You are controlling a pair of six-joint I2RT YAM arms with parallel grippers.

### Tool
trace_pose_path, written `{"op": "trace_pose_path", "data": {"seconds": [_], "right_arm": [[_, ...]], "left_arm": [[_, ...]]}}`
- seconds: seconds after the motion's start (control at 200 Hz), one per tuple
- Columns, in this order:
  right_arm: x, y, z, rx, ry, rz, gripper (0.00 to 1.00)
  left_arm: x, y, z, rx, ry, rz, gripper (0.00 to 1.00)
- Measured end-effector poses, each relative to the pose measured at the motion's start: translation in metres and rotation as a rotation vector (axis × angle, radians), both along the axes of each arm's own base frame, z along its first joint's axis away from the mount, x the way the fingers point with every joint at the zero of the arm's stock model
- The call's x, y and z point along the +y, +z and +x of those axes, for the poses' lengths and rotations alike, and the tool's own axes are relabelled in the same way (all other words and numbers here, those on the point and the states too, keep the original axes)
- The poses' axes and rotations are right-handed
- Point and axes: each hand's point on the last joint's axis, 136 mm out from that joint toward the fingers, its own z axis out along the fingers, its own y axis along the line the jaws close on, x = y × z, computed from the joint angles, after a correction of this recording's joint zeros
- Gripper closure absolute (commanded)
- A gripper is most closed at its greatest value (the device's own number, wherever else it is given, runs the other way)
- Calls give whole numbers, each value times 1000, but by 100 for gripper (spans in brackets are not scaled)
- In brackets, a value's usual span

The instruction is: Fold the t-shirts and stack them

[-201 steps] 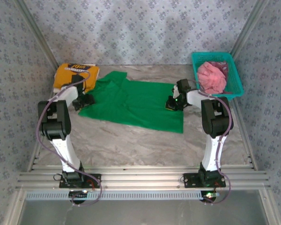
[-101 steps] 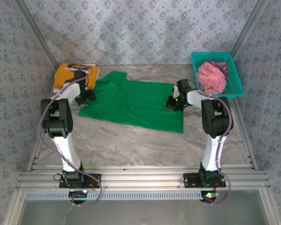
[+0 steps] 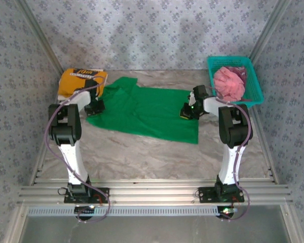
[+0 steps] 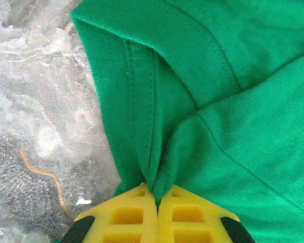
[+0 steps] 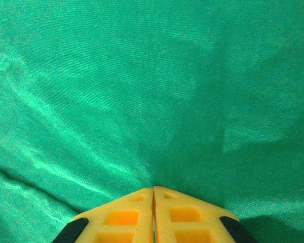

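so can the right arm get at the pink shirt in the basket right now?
Probably not yet: the right gripper is down on the green shirt. Once it lifts away, the pink shirt lies close by in the open-topped basket, nothing over it.

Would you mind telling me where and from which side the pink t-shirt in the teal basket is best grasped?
Pinch the raised fold at the top of the pink t-shirt, coming straight down from above. It lies crumpled in a heap inside the teal basket, whose walls likely block a sideways approach. The right end effector, nearest, rests on the green t-shirt.
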Motion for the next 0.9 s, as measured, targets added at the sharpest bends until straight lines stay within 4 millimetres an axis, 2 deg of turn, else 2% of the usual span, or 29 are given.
{"op": "trace_pose_path", "data": {"seconds": [0.315,0.435,0.57,0.68,0.789,0.899], "right_arm": [[-7,-1,4,15,-45,15,93],[-9,-1,9,24,-72,30,100],[-10,-1,14,35,-99,39,100],[-10,-1,16,47,-119,48,100],[-10,-1,16,58,-138,54,100],[-10,-1,16,67,-156,60,100]], "left_arm": [[2,7,-13,7,7,-23,100],[4,22,-18,-10,11,-35,100],[2,44,-20,-46,8,-51,100],[3,53,-23,-56,12,-56,100],[5,52,-32,-41,15,-60,100],[9,41,-49,2,29,-74,100]]}}
